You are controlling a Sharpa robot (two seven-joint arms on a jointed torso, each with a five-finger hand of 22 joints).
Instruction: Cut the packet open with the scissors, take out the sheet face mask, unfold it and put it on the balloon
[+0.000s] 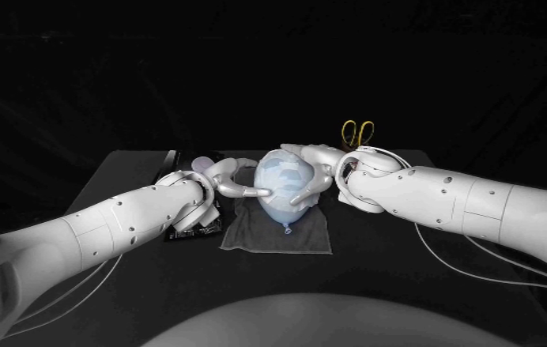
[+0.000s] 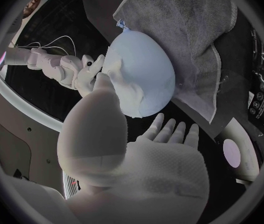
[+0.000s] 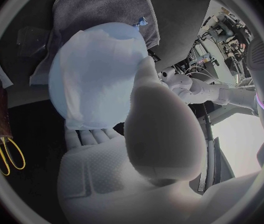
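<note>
A pale blue balloon (image 1: 285, 187) stands knot down on a grey cloth (image 1: 279, 238) at the table's middle. A white sheet mask (image 1: 278, 175) lies draped over its upper face. My left hand (image 1: 235, 184) and right hand (image 1: 320, 175) cup the balloon from either side and hold it between them. In the left wrist view my thumb (image 2: 104, 87) presses on the mask-covered balloon (image 2: 141, 79). In the right wrist view my thumb (image 3: 145, 79) lies against the balloon (image 3: 97, 74), with the fingers under it. The yellow-handled scissors (image 1: 358, 132) lie behind my right wrist.
The black packet (image 1: 188, 233) lies under my left forearm, left of the cloth. A small lilac round thing (image 1: 203, 163) sits behind my left hand. The scissors (image 3: 6, 154) lie behind my right wrist on the table.
</note>
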